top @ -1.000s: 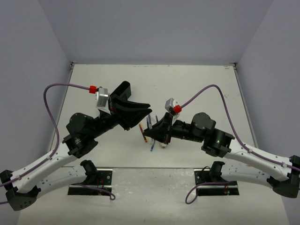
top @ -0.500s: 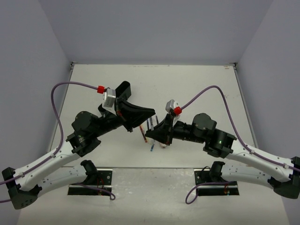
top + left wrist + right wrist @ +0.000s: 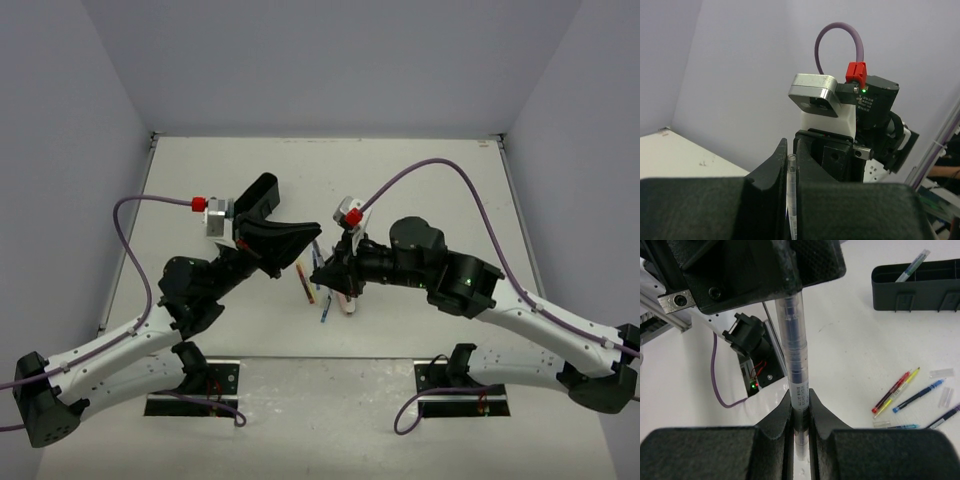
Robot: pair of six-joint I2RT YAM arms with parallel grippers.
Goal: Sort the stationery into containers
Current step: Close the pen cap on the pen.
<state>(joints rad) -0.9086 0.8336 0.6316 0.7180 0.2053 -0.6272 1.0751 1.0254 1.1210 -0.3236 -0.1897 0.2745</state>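
A clear plastic pen with a dark blue ink core (image 3: 794, 350) is held in the air over the middle of the white counter (image 3: 850, 340), gripped at both ends at once. The right arm's fingers (image 3: 775, 425) are pressed together on its lower part, with the barrel running straight up out of the slot between them. Its upper end disappears into the left arm's fingers (image 3: 767, 175). The left wrist view shows these also closed on the pen, with only the clear tip standing between the two black pads. A double hold like this reads as a handover. The pen is probably being passed so that the arm better placed for the long black plastic organiser tray (image 3: 920, 295) can carry it, or so that the grip moves to a better spot along the barrel. The tray sits well apart from the pen and already has one clear bluish pen (image 3: 912, 266) leaning in a compartment. Unsorted items lie on the counter below and slightly nearer than the meeting point: a red pen and a yellow pen side by side (image 3: 892, 392), a blue pen (image 3: 920, 395) just beside them, and a few clear caps. If one arm lets go before the other has a firm hold, the pen could tip or fall.
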